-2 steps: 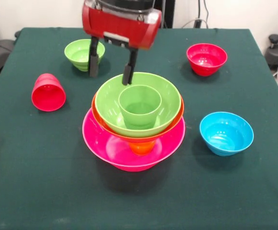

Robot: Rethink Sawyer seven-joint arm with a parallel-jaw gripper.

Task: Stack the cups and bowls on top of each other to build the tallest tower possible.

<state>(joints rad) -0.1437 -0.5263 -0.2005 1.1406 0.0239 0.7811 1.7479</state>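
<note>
tower (134, 143): green cup (140, 106) upright, mouth up | gripper (111, 71): spread wide, holding nothing

Spread-fingered hand (111, 71) above tower (134, 125) — green cup (140, 105) topmost

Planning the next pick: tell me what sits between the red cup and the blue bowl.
In the front view, the tower stands between the red cup and the blue bowl.

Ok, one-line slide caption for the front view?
Open gripper above the tower: green cup in green, orange, pink bowls.
</note>
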